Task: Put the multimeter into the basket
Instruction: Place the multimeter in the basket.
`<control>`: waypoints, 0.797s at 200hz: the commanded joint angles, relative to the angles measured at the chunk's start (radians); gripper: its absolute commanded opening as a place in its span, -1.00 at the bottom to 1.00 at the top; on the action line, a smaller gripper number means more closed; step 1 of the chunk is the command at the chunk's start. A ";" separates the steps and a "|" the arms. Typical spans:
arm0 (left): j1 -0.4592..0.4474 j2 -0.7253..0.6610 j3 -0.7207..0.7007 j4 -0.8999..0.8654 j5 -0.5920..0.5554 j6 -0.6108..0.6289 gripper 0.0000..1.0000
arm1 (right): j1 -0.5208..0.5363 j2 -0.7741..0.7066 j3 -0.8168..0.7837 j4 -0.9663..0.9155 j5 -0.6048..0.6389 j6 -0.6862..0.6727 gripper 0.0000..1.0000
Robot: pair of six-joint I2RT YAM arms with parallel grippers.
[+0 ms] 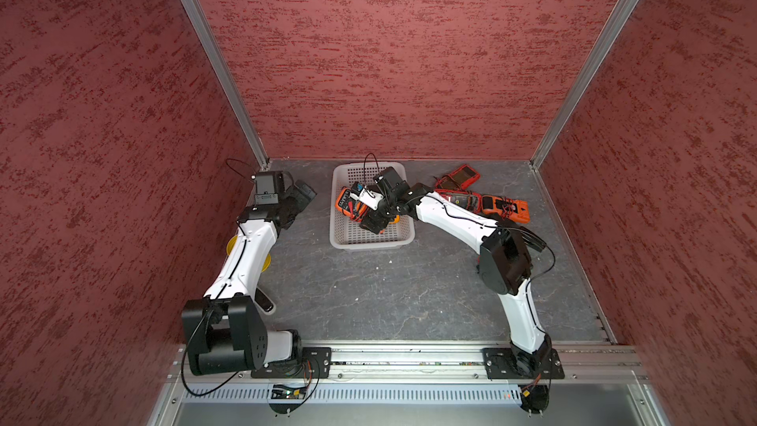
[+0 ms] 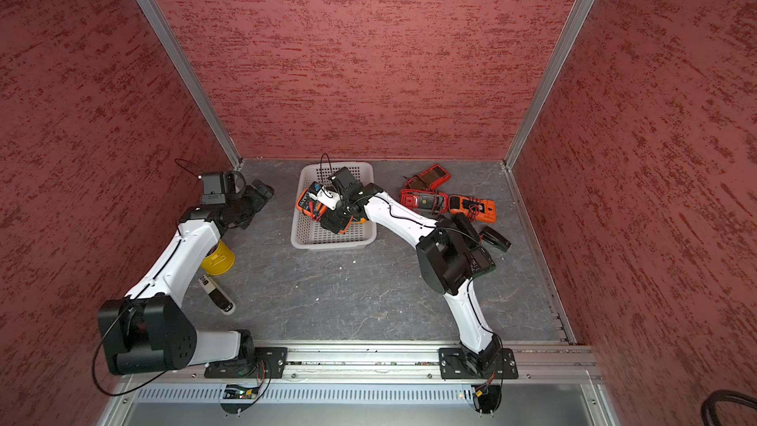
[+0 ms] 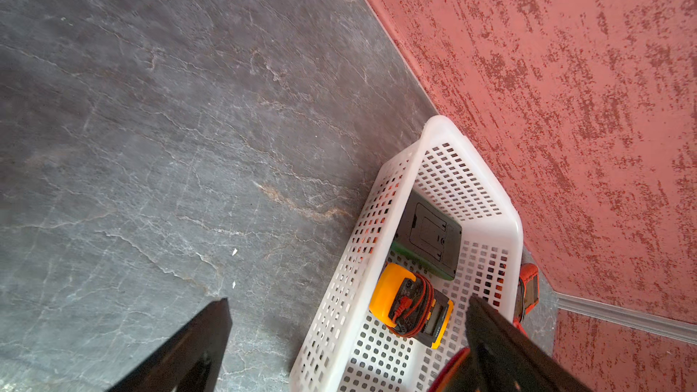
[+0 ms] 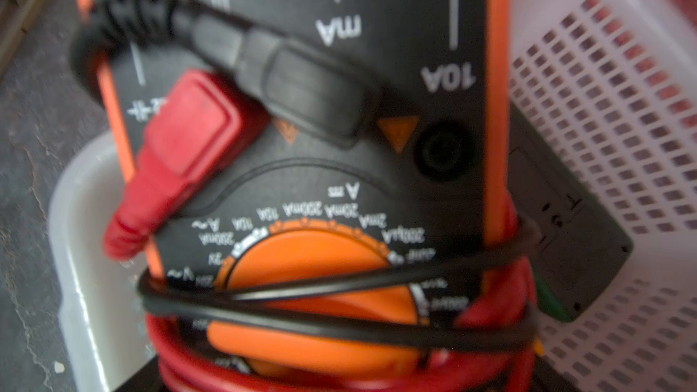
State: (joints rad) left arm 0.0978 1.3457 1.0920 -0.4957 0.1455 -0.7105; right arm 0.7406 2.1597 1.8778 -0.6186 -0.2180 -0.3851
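The orange multimeter (image 1: 348, 202), black-faced and wound with red and black leads, sits at the left side of the white perforated plastic basket (image 1: 370, 244). It is face up, with its long axis running across the basket. Its socket end points to the robot's left and reaches the left rim; whether it touches the rim cannot be told. Its dial end points toward the basket's middle. There the jaws of the right arm (image 1: 450, 215) are spread wide and clamped across the meter's width.

The jaws of the left arm (image 1: 245, 256) gape fully and hold nothing, above the grey stone-patterned surface (image 1: 389, 293) left of the basket.

On the basket floor lie a yellow multimeter (image 3: 409, 305) and a dark green-edged meter (image 3: 430, 235), face down. A cluster of red and orange meters (image 1: 458, 200) lies on the surface near the basket's right side.
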 commanded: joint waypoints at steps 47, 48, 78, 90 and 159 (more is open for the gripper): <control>0.016 -0.010 -0.014 0.011 0.046 -0.011 0.99 | 0.007 -0.080 -0.061 0.030 0.006 -0.098 -1.00; 0.016 -0.010 -0.014 0.012 0.047 -0.012 0.99 | 0.007 -0.080 -0.061 0.029 0.006 -0.099 -1.00; 0.017 0.000 -0.011 0.013 0.058 -0.015 0.99 | 0.013 -0.078 -0.065 -0.037 0.005 -0.135 -1.00; 0.018 0.001 -0.007 0.013 0.062 -0.015 0.99 | 0.017 -0.074 -0.063 -0.062 0.008 -0.149 -1.00; 0.019 0.004 0.005 0.002 0.080 -0.014 0.99 | 0.036 -0.008 0.010 -0.189 0.018 -0.207 -0.92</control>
State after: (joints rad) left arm 0.1081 1.3426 1.0916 -0.4965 0.2085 -0.7258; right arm 0.7540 2.1475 1.8229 -0.7464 -0.2031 -0.5510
